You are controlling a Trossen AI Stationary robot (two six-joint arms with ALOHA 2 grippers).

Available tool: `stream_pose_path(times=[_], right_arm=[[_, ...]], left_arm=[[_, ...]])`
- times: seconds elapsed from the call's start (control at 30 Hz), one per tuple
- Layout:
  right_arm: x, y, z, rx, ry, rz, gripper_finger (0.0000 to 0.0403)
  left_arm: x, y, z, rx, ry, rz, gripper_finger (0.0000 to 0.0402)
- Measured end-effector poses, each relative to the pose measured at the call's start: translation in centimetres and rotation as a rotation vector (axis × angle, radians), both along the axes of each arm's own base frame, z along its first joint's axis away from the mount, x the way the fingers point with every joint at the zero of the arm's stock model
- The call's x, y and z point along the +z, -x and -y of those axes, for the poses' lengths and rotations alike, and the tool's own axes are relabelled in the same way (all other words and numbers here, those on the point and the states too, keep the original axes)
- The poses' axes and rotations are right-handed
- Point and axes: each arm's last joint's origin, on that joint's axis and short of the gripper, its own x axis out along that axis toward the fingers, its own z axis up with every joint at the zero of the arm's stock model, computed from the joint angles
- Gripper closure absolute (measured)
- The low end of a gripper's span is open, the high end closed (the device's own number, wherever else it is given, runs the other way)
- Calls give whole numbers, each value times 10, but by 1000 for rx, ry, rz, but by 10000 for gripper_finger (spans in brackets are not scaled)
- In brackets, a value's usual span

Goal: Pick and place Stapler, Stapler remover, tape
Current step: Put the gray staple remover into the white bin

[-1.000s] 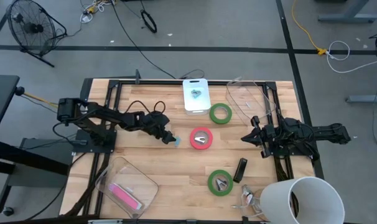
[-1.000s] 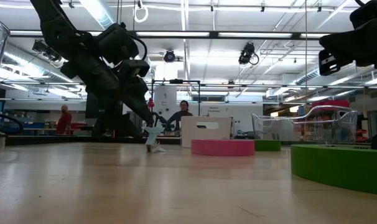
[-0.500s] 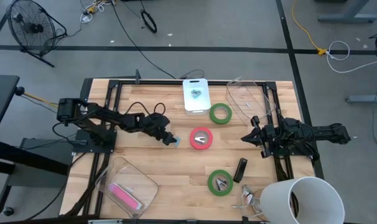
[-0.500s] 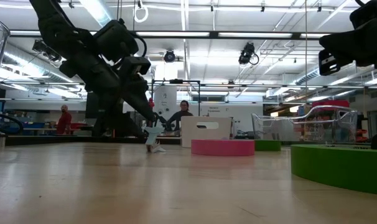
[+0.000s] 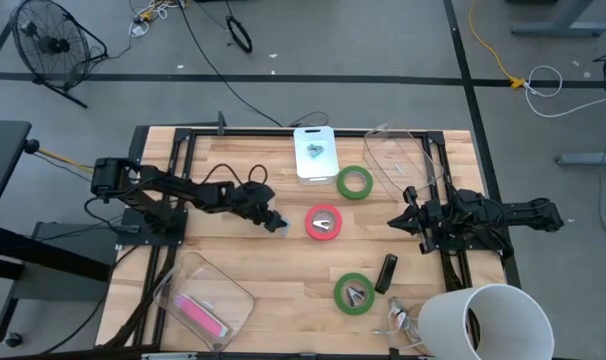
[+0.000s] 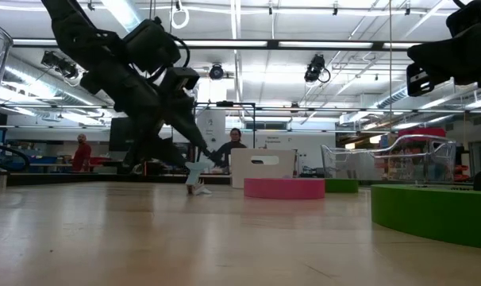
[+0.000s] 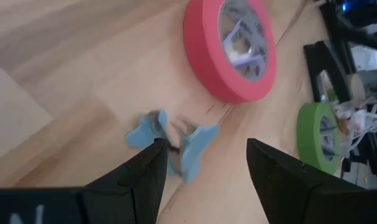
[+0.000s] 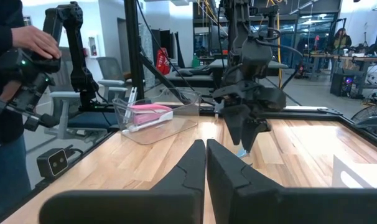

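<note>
The light-blue staple remover (image 7: 173,146) lies on the tabletop (image 5: 283,275), just beside the red tape roll (image 5: 324,222), on that roll's left in the high view. In the left wrist view it sits right ahead of the left pincer (image 7: 201,165), whose two dark fingers (image 7: 142,177) stand apart with nothing between them — open, just above the remover. From overhead the left pincer (image 5: 271,221) hovers over that spot, its arm stretched in from the left edge.

Red tape roll mid-table, something small lying inside its ring. One green tape roll (image 5: 355,182) sits farther back, beside a white block (image 5: 314,154) with a small bluish thing on top. The second green tape roll (image 5: 354,292) lies nearer the front, something metallic in its centre, and a black stapler (image 5: 386,272) lies just to its right.

Front left, a clear plastic container (image 5: 204,298) holds a pink item (image 5: 201,315). Another clear container (image 5: 401,160) stands at the back right. A big white cup (image 5: 485,322) fills the front right corner.

The right pincer (image 8: 205,163) waits at the right side of the tabletop, fingers pressed together, empty. A person's hand (image 8: 33,42) shows at the edge of the right wrist view.
</note>
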Motion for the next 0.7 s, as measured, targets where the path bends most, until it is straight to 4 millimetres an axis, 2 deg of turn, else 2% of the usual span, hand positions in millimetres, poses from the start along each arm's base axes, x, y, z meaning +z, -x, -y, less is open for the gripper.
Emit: stream_pose_path(times=[0.5,0.7], right_arm=[[0,0,0,0,0,0,383],[0,0,0,0,0,0,383]], left_arm=[[-2,1,2,-15,2,-36,206],[-11,-1,4,-31,9,-67,207]])
